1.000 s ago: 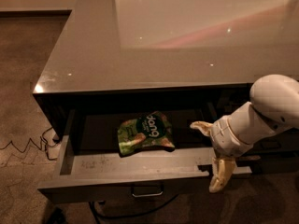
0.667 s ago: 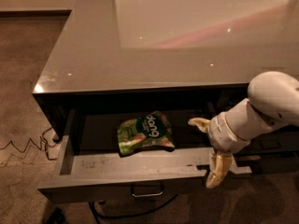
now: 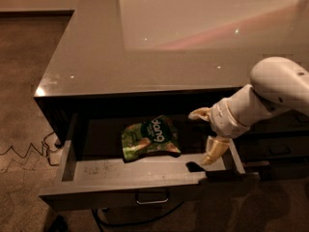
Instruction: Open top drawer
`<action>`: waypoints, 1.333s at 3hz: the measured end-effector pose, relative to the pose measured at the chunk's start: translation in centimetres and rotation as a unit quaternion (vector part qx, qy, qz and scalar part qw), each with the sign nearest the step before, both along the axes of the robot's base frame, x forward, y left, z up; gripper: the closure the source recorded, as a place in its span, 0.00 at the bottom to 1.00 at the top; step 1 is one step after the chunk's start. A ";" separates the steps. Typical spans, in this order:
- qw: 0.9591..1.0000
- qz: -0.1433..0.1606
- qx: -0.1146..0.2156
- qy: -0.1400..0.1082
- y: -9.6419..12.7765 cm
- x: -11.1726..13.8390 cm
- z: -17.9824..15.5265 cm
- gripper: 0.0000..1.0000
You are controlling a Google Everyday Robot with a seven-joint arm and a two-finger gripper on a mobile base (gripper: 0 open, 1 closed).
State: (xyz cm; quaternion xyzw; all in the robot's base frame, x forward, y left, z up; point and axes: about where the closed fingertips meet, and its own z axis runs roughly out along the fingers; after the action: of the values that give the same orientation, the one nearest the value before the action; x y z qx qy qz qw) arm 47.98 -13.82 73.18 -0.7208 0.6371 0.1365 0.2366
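Note:
The top drawer stands pulled out from the dark cabinet, with its small bar handle at the centre of the front. Its grey scuffed floor holds a green snack bag. My gripper hovers over the drawer's right end, inside the front edge, on a white arm coming from the right. It is open and holds nothing. One cream finger points left near the cabinet opening. The other finger points down just above the drawer floor.
The cabinet's glossy grey top reflects light. Slimmer drawer fronts with similar handles sit at the right, behind my arm. A cable lies on the carpet to the left. Another cable runs under the drawer front.
My gripper has moved level from the drawer's front edge to a spot over the drawer's inside. The drawer and bag have not moved.

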 end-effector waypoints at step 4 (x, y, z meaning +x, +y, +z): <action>0.997 0.019 -0.041 0.062 2.0 0.9 -8.8 1.00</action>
State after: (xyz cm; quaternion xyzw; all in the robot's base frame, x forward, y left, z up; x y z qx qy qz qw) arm 48.88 -11.82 64.43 -0.7320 0.6418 0.1594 0.1640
